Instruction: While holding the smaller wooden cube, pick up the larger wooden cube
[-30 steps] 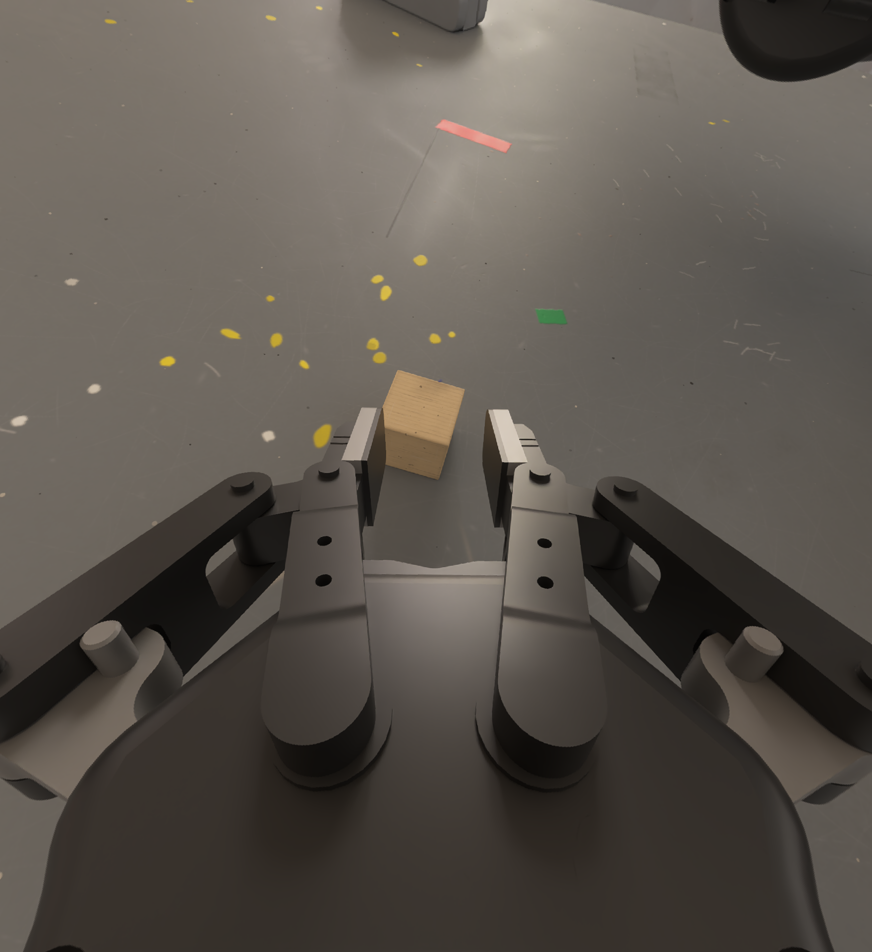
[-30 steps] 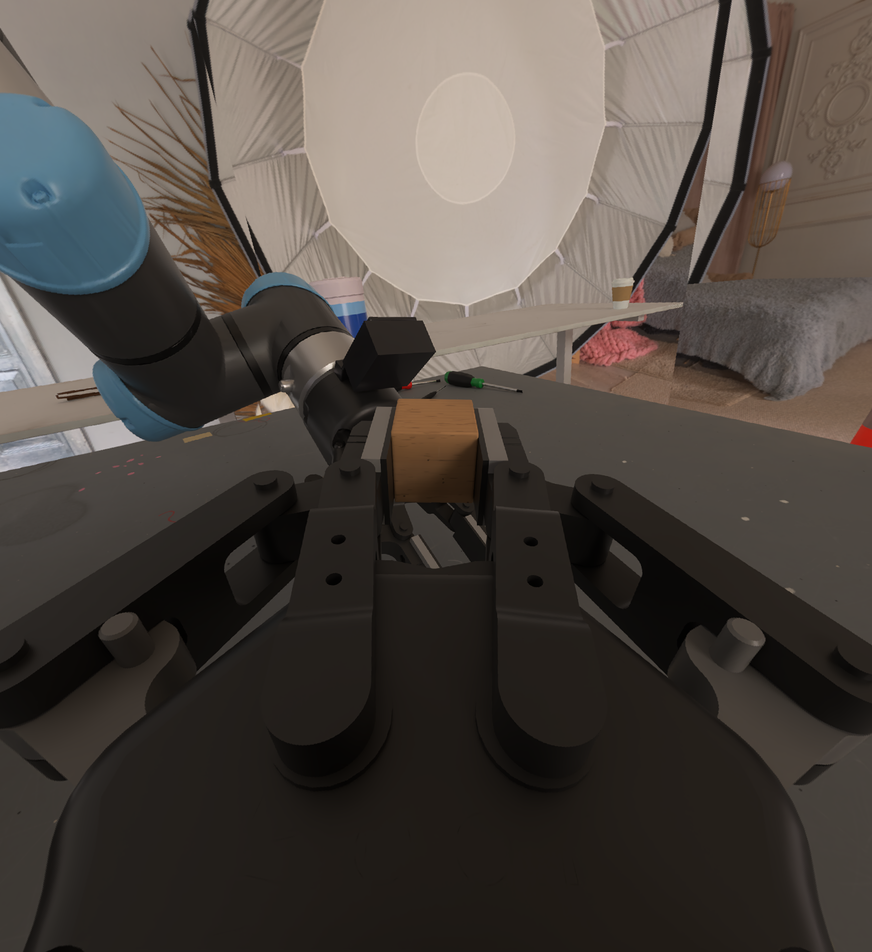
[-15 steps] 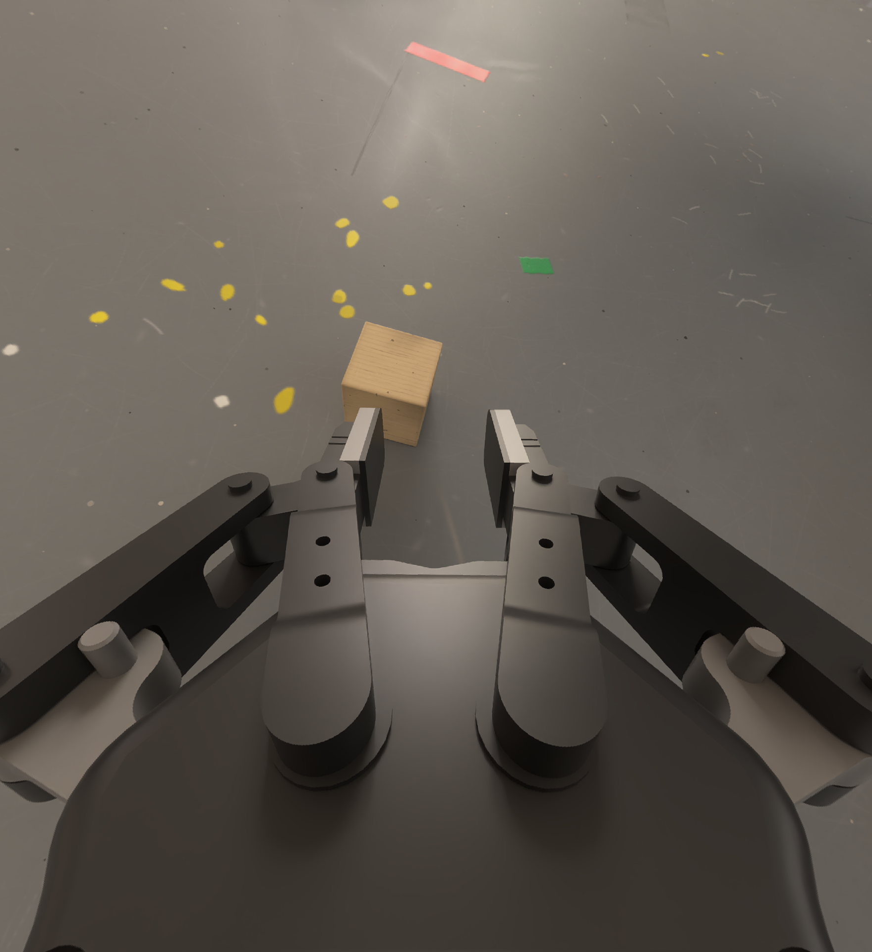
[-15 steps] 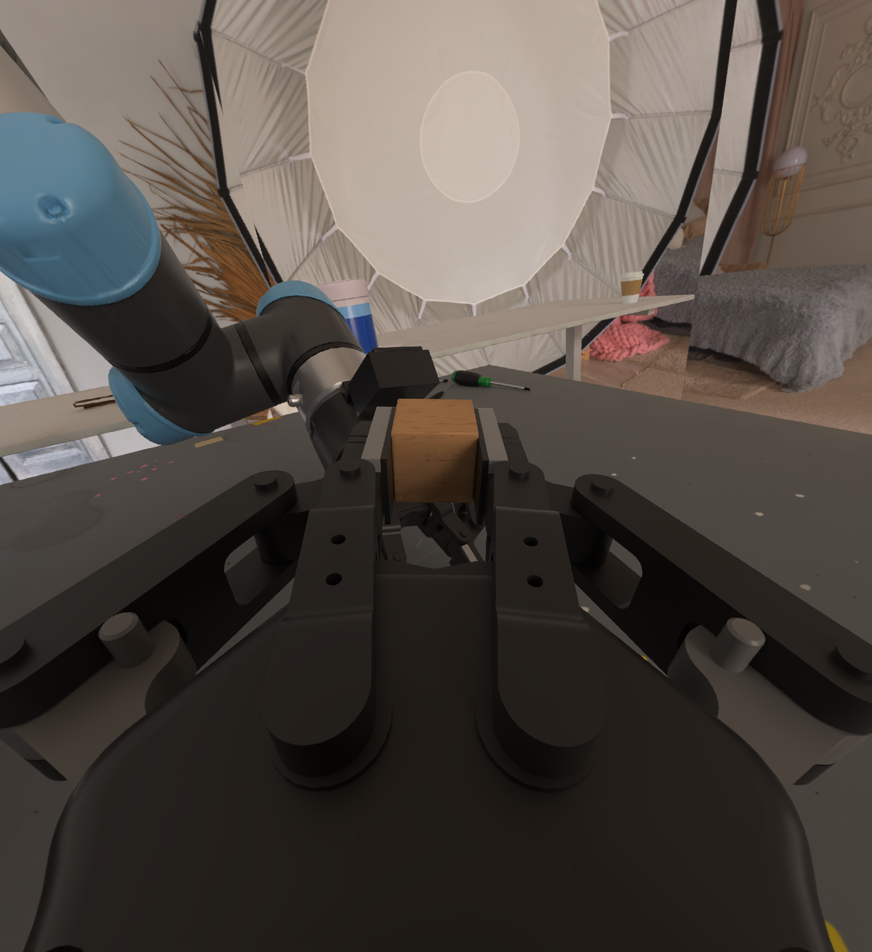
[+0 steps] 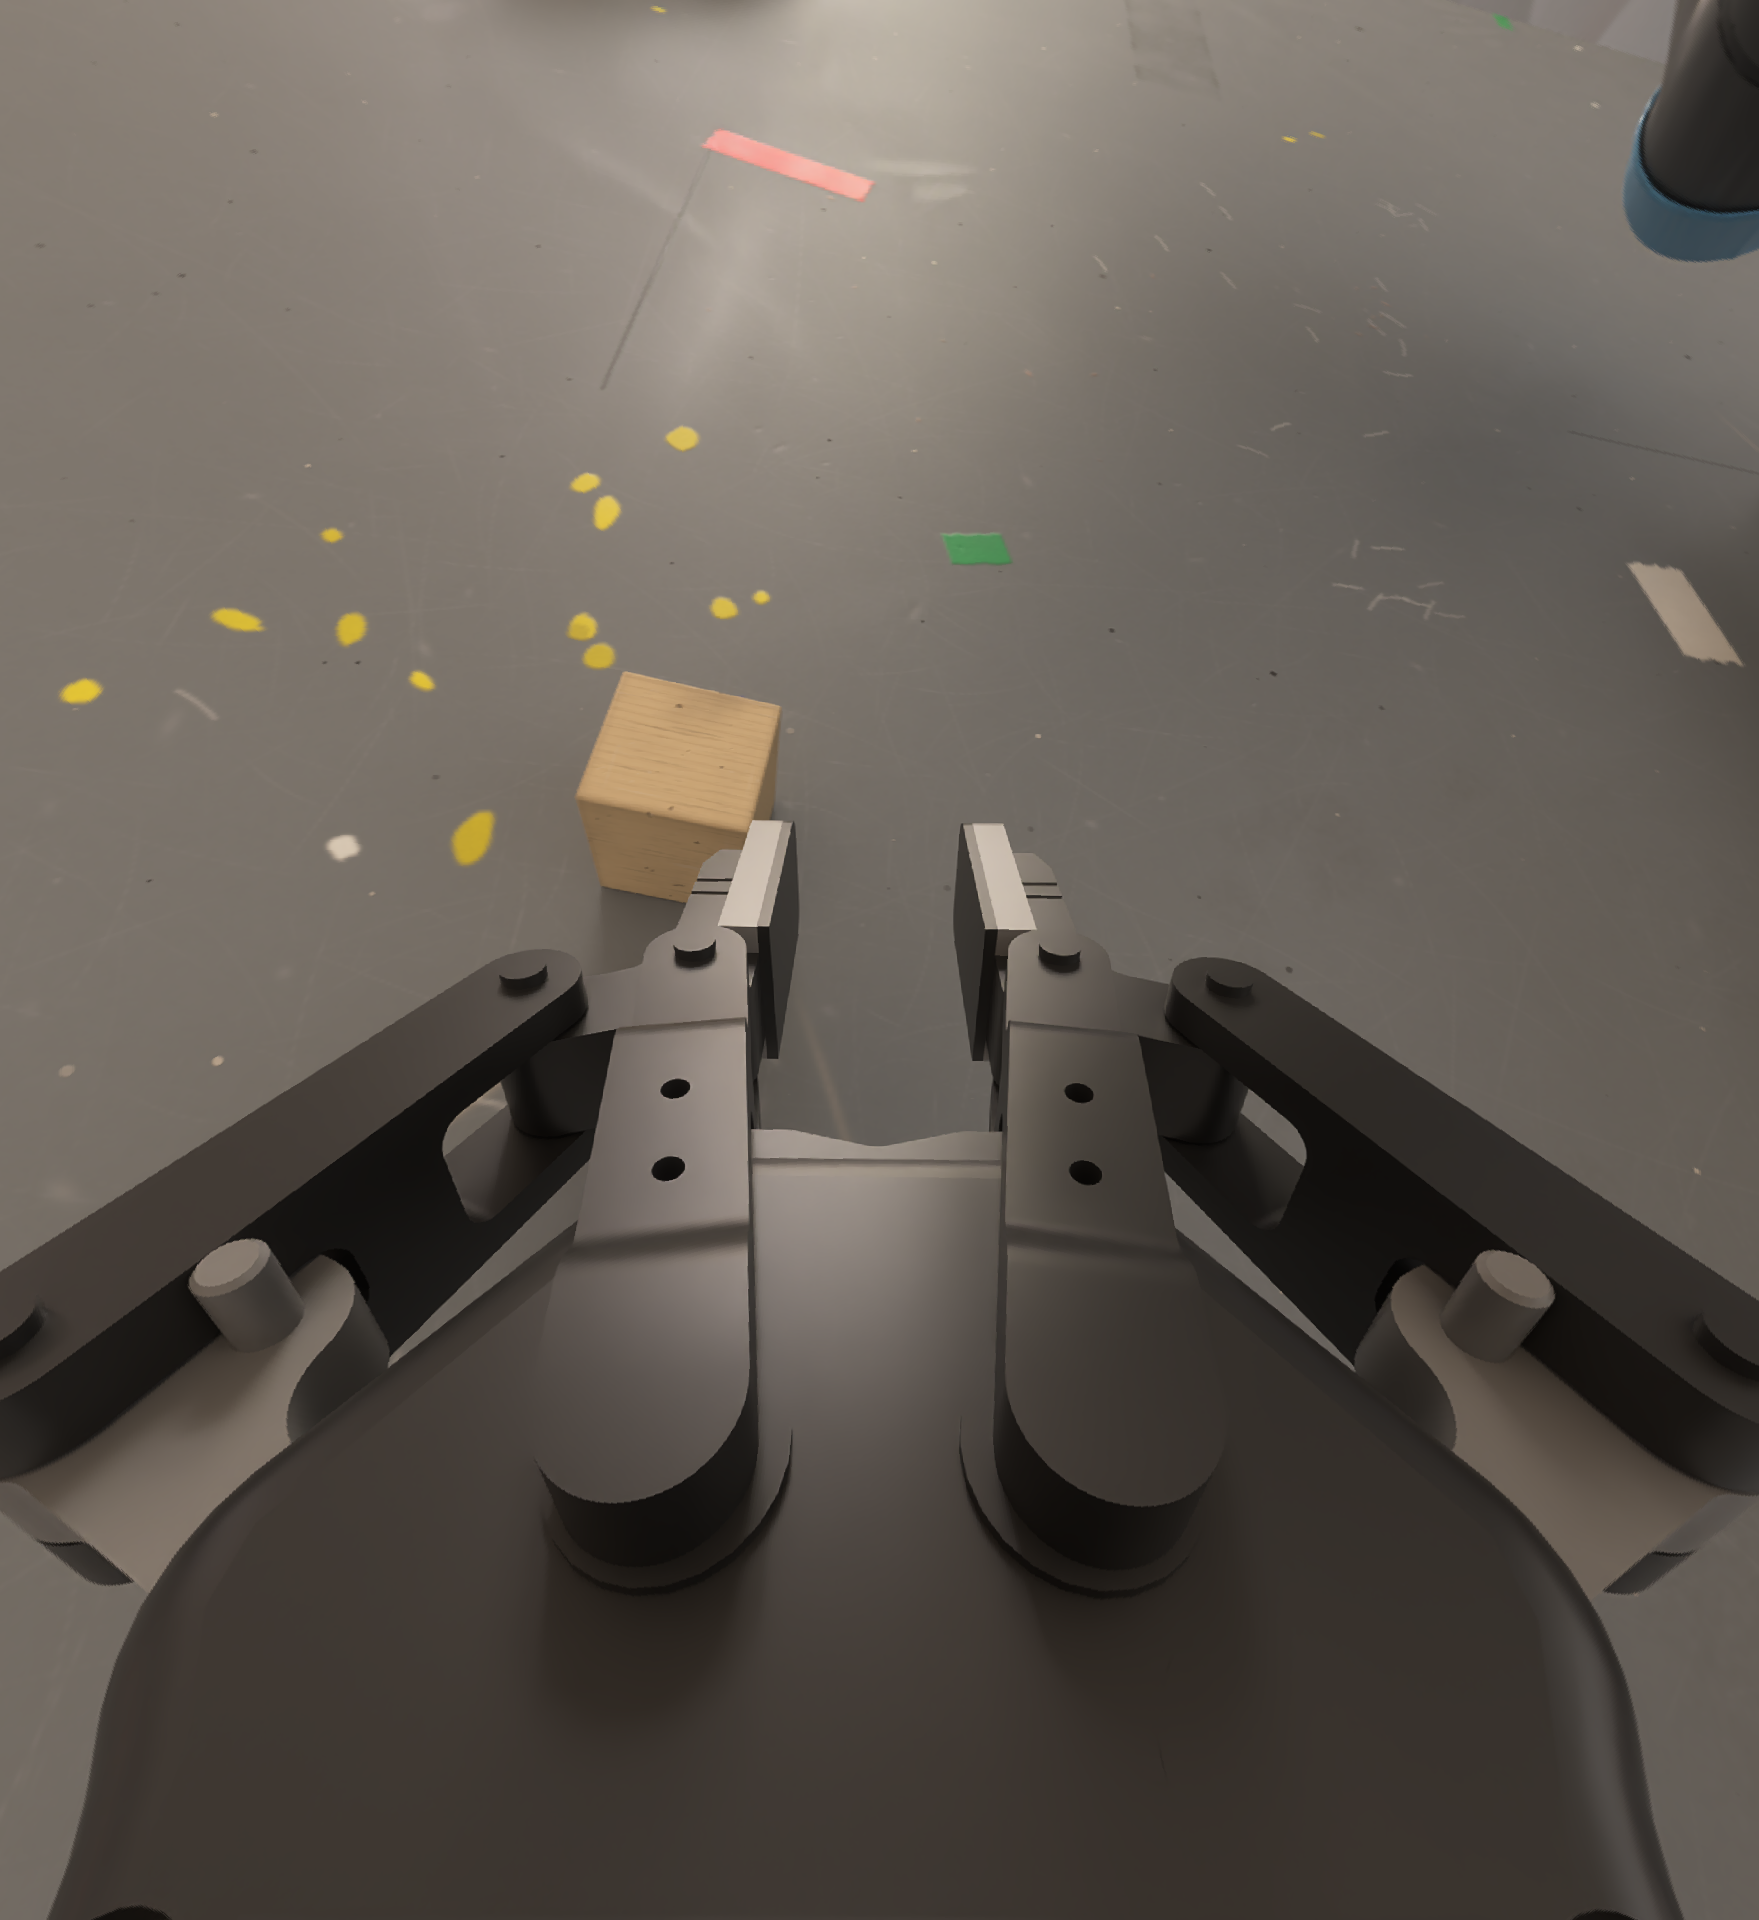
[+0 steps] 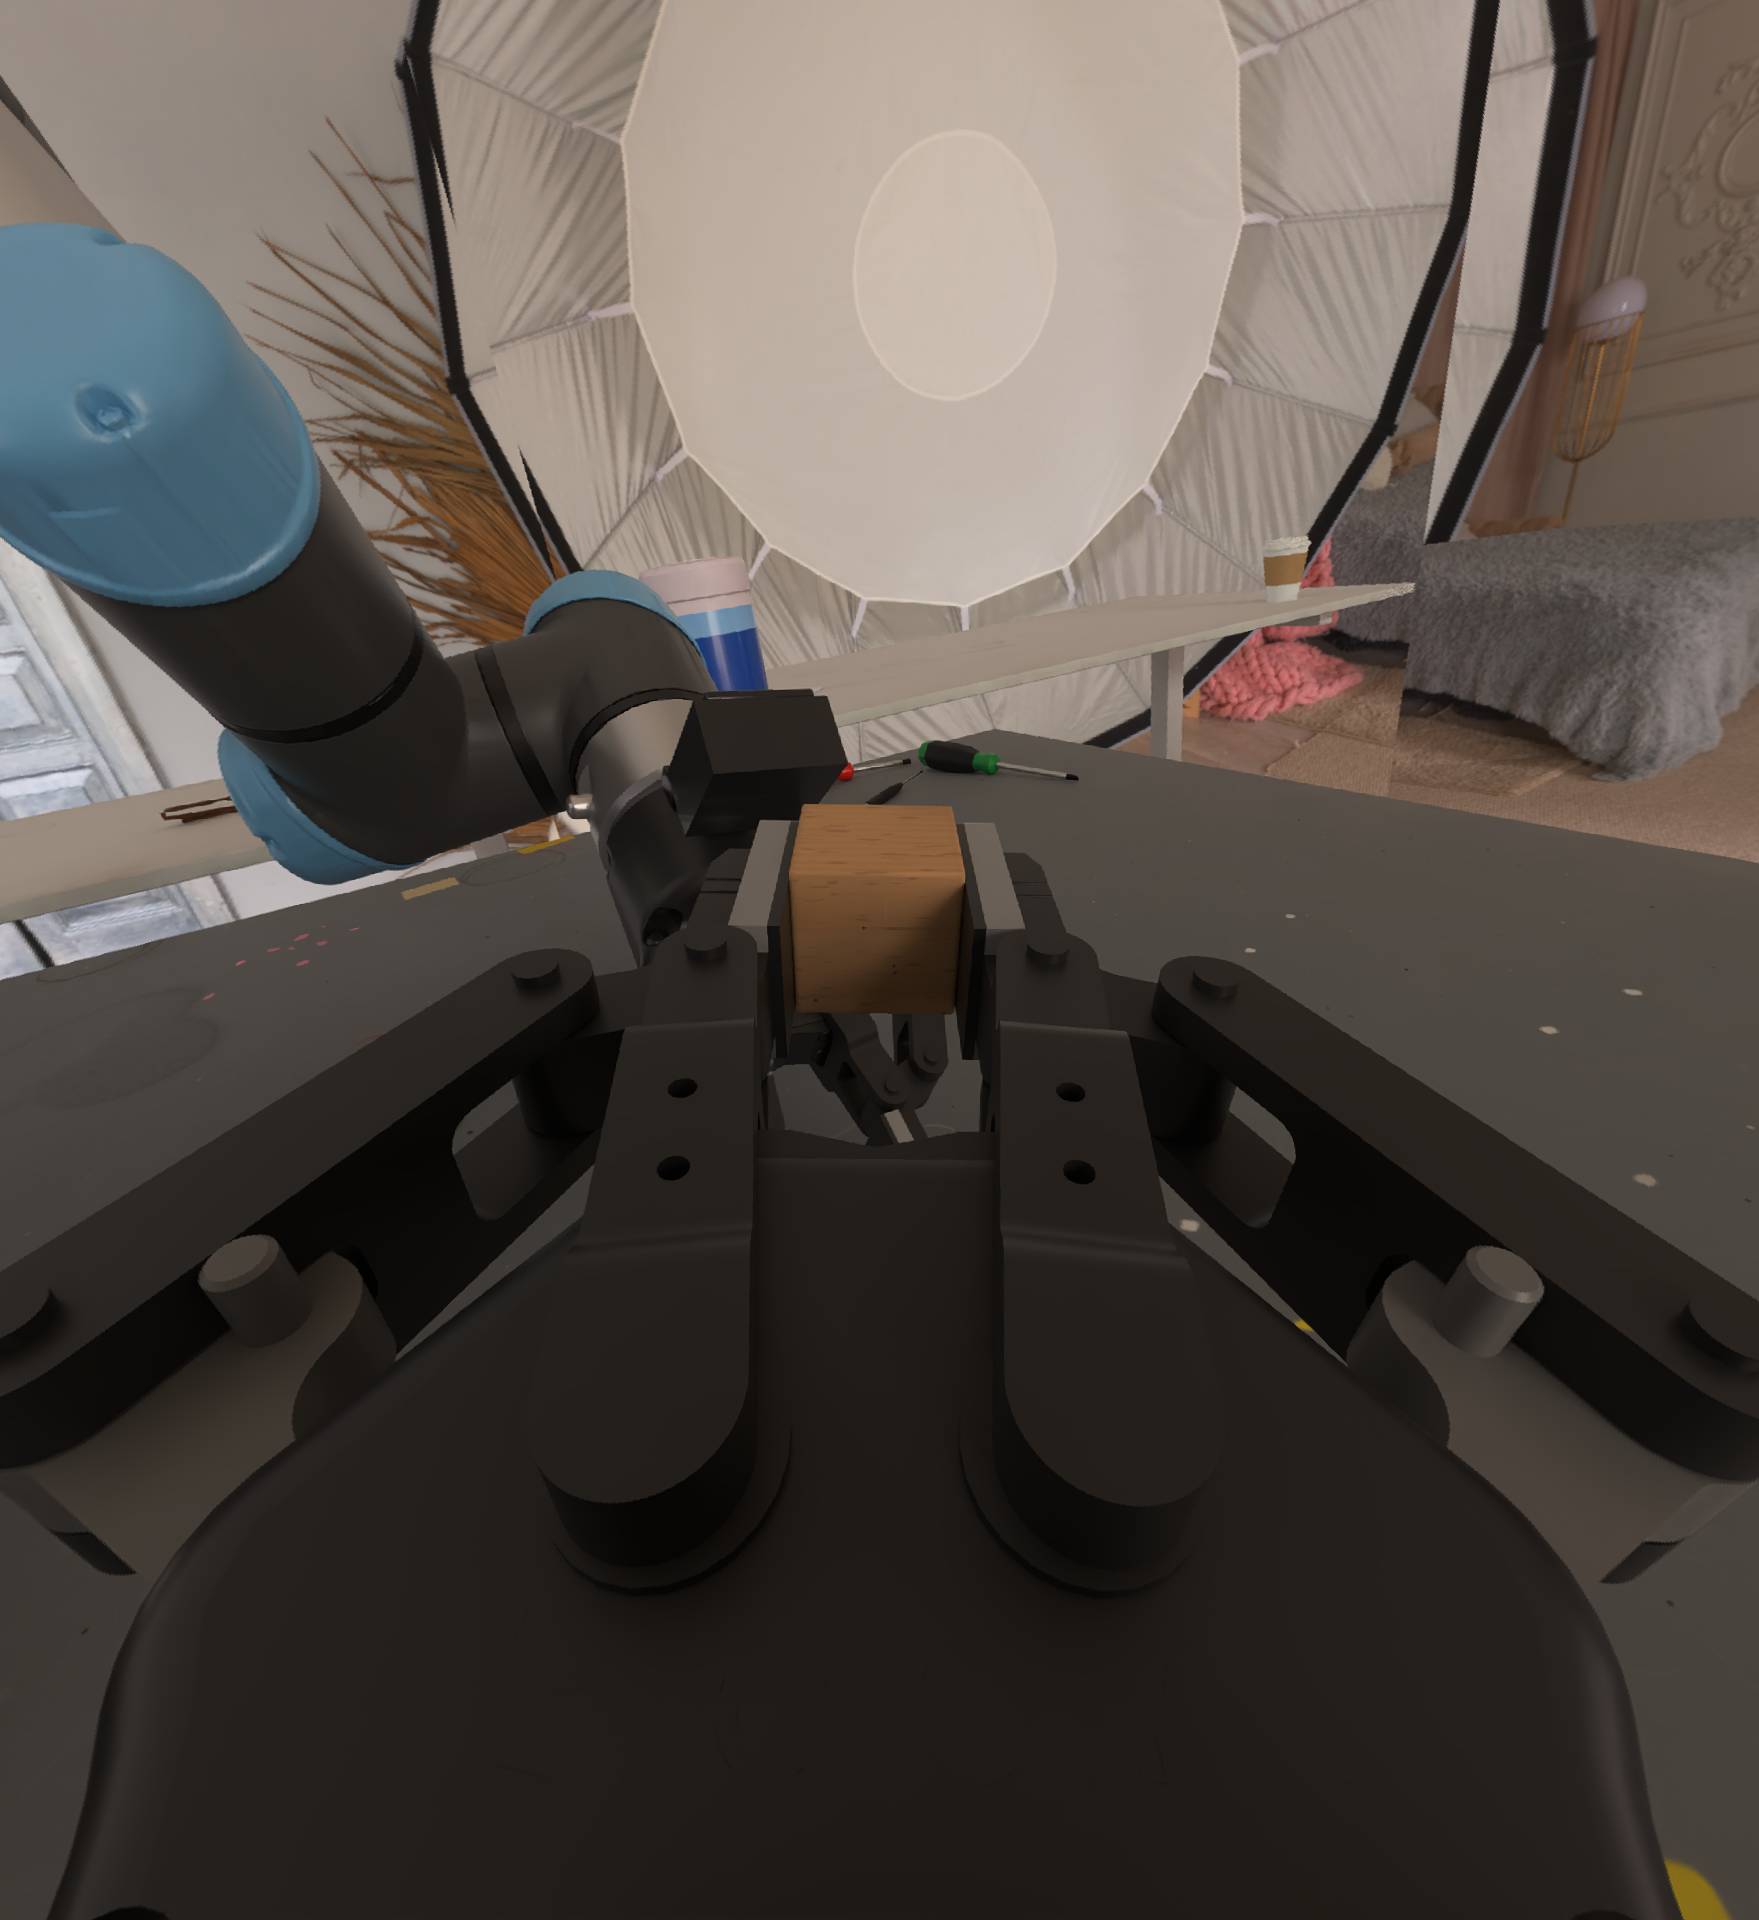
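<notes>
A wooden cube (image 6: 875,909) is pinched between the pressed-in jaws of the right gripper (image 6: 875,894), lifted above the dark table (image 6: 1374,935). The other wooden cube (image 5: 677,784) is seen resting on that table, just beyond the left finger (image 5: 755,883) of the left gripper (image 5: 875,883), whose jaws are spread with nothing between them.

two wooden cubes (image 5: 677,784) (image 6: 875,920), two end effectors (image 5: 876,883) (image 6: 875,914)
</notes>
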Robot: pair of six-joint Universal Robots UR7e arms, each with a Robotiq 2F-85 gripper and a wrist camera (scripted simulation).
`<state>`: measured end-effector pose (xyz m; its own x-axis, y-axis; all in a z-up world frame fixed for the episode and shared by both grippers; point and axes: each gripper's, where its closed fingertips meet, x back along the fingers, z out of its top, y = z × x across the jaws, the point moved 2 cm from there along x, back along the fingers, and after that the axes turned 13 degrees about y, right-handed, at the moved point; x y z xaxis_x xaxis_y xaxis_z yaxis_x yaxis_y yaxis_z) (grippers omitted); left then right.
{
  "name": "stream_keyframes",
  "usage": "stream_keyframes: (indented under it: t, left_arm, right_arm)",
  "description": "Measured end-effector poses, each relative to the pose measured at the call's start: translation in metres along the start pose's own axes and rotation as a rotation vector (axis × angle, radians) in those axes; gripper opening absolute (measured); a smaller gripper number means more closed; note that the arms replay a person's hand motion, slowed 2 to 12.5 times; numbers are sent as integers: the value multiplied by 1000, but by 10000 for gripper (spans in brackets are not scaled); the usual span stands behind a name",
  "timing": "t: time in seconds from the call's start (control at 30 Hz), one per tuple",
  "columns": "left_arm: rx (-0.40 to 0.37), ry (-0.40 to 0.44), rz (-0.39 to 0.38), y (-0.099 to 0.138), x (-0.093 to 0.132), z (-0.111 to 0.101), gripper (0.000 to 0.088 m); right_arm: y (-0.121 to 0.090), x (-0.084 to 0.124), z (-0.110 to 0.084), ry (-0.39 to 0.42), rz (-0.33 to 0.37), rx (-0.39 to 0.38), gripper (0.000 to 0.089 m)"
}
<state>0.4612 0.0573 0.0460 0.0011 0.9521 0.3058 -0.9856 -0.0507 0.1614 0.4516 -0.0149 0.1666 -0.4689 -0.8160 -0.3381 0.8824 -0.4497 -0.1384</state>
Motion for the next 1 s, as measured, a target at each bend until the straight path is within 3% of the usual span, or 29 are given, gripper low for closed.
stream_keyframes:
  t: [0.2,0.57,0.73,1.0]
  left_arm:
    - [-25,-6,-19,7,0,-2,287]
    - [-63,-21,55,0,0,-4,313]
    - [-89,-20,132,-12,3,-3,385]
    - [-132,-41,243,-31,6,-4,574]
  right_arm:
    - [-1,0,0,5,5,-3,250]
    - [0,0,1,6,-2,0,250]
    - [0,1,2,15,-1,-2,250]
    - [-2,1,5,27,10,-7,250]
